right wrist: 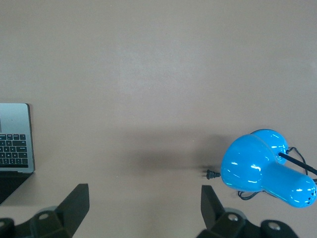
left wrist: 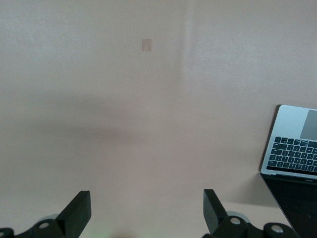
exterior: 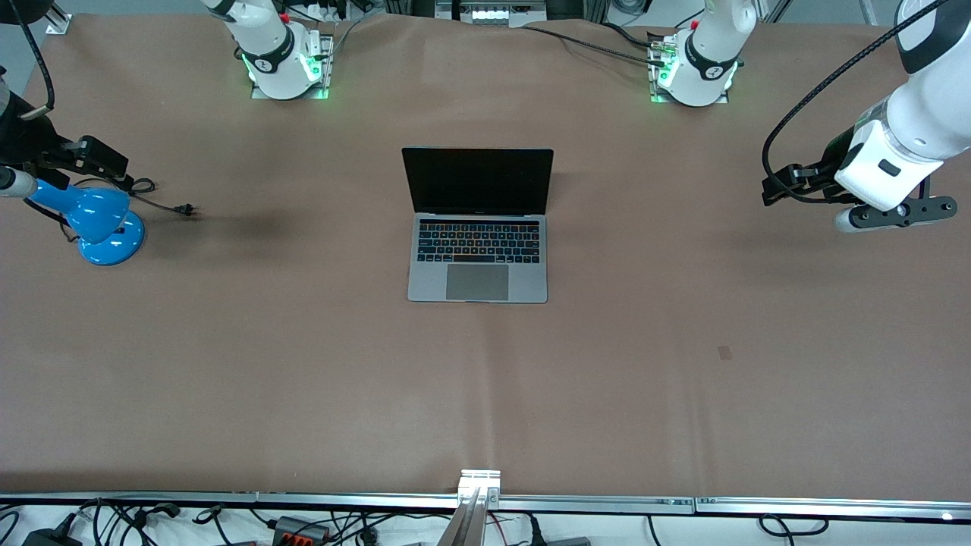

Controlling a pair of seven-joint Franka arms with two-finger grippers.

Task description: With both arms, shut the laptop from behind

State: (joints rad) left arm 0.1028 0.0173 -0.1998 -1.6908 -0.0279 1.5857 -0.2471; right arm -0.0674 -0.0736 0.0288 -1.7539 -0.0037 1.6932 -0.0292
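Observation:
The grey-silver laptop [exterior: 478, 250] lies open at the middle of the table, its black screen upright and facing the front camera. My left gripper [exterior: 785, 186] hangs open and empty over bare table toward the left arm's end, well apart from the laptop. In the left wrist view the gripper [left wrist: 147, 197] shows wide open, with a corner of the laptop [left wrist: 294, 148] at the edge. My right gripper [exterior: 95, 155] hangs open and empty over the right arm's end. In the right wrist view the gripper [right wrist: 143, 192] is wide open, with the laptop's corner [right wrist: 15, 139] at the edge.
A blue desk lamp [exterior: 102, 220] stands under the right gripper, its cord and plug [exterior: 186, 209] lying toward the laptop; it also shows in the right wrist view [right wrist: 262, 168]. A small tape patch [exterior: 725, 352] lies on the brown table cover. A metal rail [exterior: 478, 500] edges the table nearest the front camera.

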